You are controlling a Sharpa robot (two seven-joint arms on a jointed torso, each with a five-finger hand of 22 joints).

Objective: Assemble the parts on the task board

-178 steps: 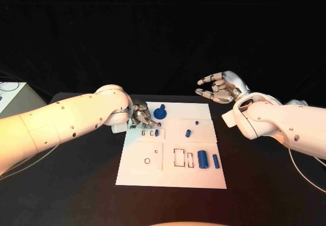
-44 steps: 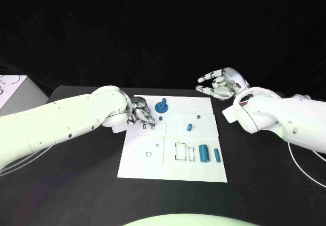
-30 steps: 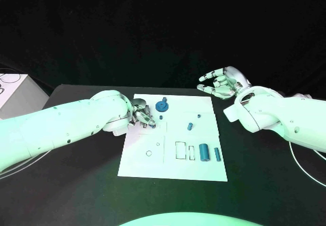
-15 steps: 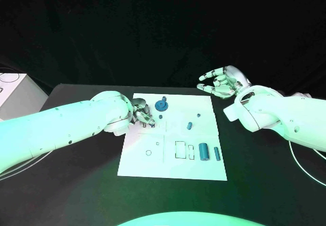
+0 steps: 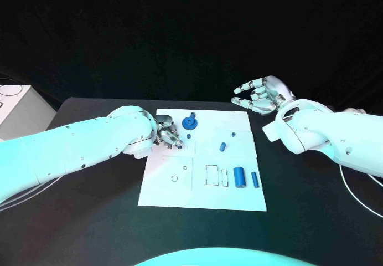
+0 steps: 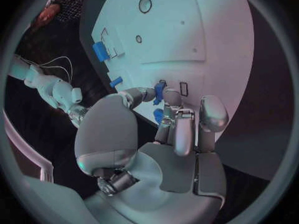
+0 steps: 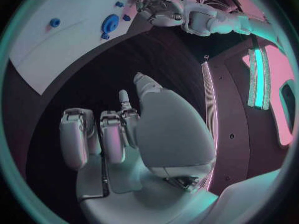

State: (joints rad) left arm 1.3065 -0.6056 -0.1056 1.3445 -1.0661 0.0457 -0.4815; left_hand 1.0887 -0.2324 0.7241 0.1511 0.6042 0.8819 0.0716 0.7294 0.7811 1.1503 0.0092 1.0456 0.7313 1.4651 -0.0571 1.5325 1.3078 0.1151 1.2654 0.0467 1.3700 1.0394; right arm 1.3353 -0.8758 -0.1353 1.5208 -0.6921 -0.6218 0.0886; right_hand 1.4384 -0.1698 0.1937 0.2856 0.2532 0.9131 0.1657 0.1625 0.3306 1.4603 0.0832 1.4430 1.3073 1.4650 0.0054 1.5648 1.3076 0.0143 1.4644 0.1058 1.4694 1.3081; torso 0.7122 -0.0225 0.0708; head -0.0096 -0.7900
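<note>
— Black counter under everything, dark backdrop behind. Where does the task board sit?

— Mid-counter, a white plate. Take it as the landmark. The left hand is over its far-left corner, fingers curled down above the board beside two small slots.

— Holding anything?

— The left wrist view shows a small blue part pinched between its fingertips, right at the slots. A second blue piece lies just under the fingers.

— And the other hand?

— The right hand hangs off the board's far-right corner, above bare counter, palm tilted down, fingers loosely spread and half curled, with nothing in them.

— Other parts on the board?

— A round blue gear-like part near the far edge, just beside the left hand. A short blue peg around the middle, with a tiny blue stud beyond it. Toward the near-right, a thick blue cylinder and a thinner blue rod lie side by side, apart, next to rectangular recesses.
</note>
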